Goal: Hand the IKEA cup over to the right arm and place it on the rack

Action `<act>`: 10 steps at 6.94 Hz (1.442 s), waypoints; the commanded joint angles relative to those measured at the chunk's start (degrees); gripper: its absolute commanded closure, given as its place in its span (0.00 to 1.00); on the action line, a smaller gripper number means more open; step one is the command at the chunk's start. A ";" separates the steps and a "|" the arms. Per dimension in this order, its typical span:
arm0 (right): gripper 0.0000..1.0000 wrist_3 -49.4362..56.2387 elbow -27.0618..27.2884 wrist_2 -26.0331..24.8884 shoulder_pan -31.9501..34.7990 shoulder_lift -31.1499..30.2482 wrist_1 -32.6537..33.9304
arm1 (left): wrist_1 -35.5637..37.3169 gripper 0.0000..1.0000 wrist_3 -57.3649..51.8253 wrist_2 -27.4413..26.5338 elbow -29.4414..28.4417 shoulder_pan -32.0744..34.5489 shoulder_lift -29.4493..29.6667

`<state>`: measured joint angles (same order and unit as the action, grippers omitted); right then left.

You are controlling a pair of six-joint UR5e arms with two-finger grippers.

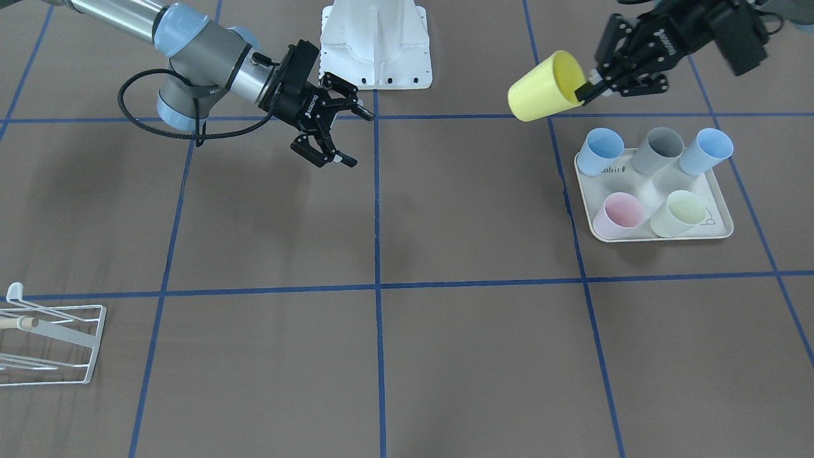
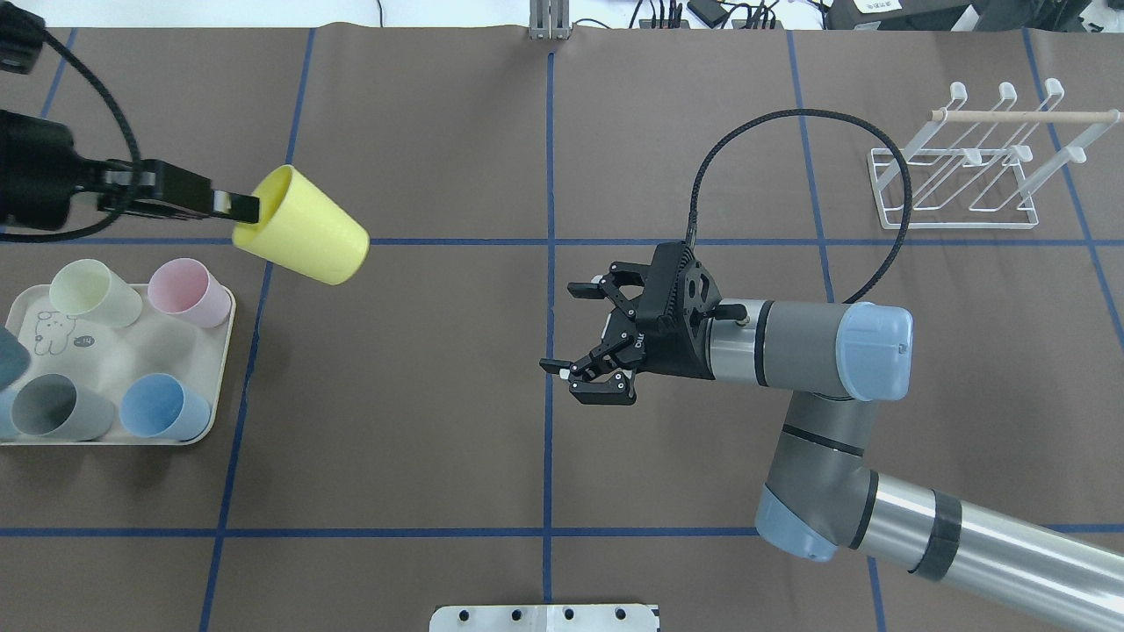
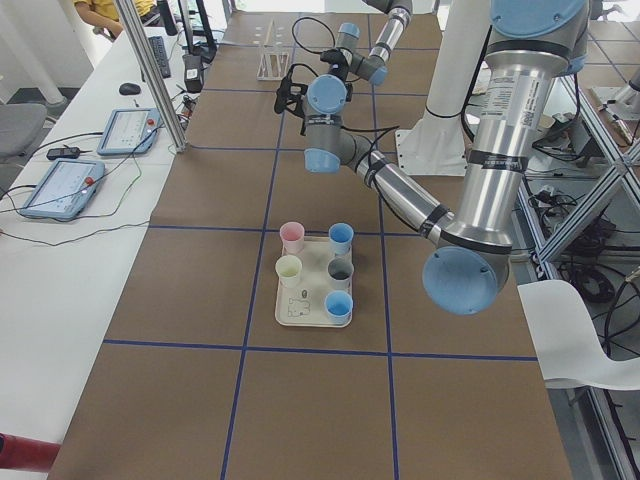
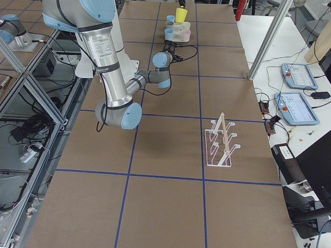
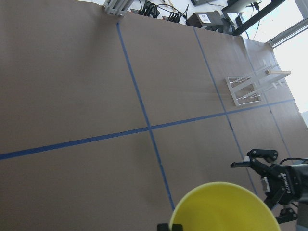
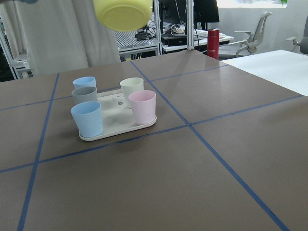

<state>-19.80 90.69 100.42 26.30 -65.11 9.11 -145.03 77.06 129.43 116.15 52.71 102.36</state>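
My left gripper [image 2: 237,208] is shut on the rim of a yellow cup [image 2: 303,227] and holds it in the air, tilted on its side, base toward the table's middle. The cup also shows in the front view [image 1: 545,87], in the left wrist view [image 5: 224,208] and at the top of the right wrist view [image 6: 123,13]. My right gripper [image 2: 571,329] is open and empty near the table's centre, fingers pointing toward the cup, a wide gap apart from it. It shows in the front view [image 1: 353,137] too. The white wire rack [image 2: 970,158] with a wooden dowel stands at the far right.
A cream tray [image 2: 215,369] with a rabbit drawing holds several cups, blue, grey, pink and pale green, at the left under my left arm; it shows in the front view [image 1: 718,191] as well. The white robot base [image 1: 376,44] stands at the table's near edge.
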 commanded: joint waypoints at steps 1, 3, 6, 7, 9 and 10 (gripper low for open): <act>0.01 -0.59 -1.31 -0.22 -0.63 0.69 -3.22 | -0.52 1.00 8.60 -14.06 -0.13 -12.40 5.63; 0.01 -0.59 -1.31 -1.89 -1.24 0.95 -4.71 | -0.26 1.00 9.16 -20.70 -0.66 -18.06 6.36; 0.01 -0.59 -0.78 -2.16 -1.69 0.95 -4.81 | -0.26 1.00 9.08 -21.76 -2.06 -19.48 6.62; 0.01 -0.59 -0.60 -2.16 -1.69 1.04 -4.81 | -0.26 1.00 9.08 -23.16 -2.50 -20.53 6.71; 0.01 -0.59 -0.52 -2.16 -1.86 1.04 -6.38 | -0.26 1.00 8.99 -23.53 -3.73 -21.24 6.79; 0.01 -0.50 -0.52 -2.16 -1.86 1.04 -6.39 | -0.26 1.00 8.99 -23.53 -4.69 -21.24 7.32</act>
<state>-20.37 90.14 98.26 24.48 -64.08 3.08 -145.28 86.07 106.02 112.51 31.58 109.27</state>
